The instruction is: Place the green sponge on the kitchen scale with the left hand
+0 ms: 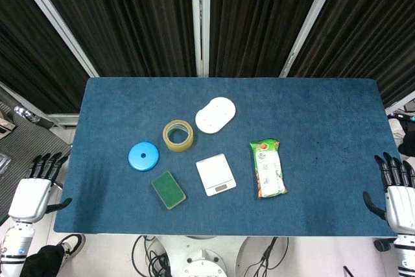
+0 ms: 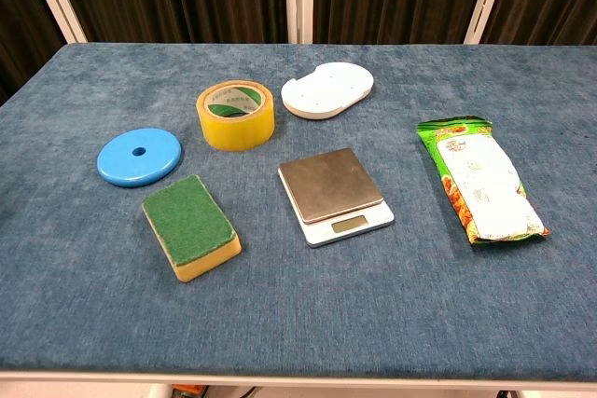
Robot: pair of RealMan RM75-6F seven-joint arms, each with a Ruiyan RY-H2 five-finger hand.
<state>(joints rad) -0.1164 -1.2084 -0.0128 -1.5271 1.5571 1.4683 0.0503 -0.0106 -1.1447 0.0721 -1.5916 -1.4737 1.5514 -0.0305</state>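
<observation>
Dark pleated curtains with pale uprights back a table covered in blue cloth, on which six items lie spread apart from one another. Taking the scale as centre in the chest view, the sponge lies at about 8 o'clock, green face up and yellow base on the cloth, near but not touching; the blue disc sits at 10 o'clock, the tape roll at 11, the white plate at 12, and the snack packet at 3. The scale's steel platform is bare, its display turned to the near edge. In the head view the left hand rests off the table's left edge, fingers spread and extended, holding nothing; the right hand sits likewise off the right edge, fingers apart and empty. Both appear parked clear of the work surface, so the task looks not yet begun. The sponge lying on the left half suits a left-hand reach, and judged from its position, the carry to the scale is short and unobstructed.
</observation>
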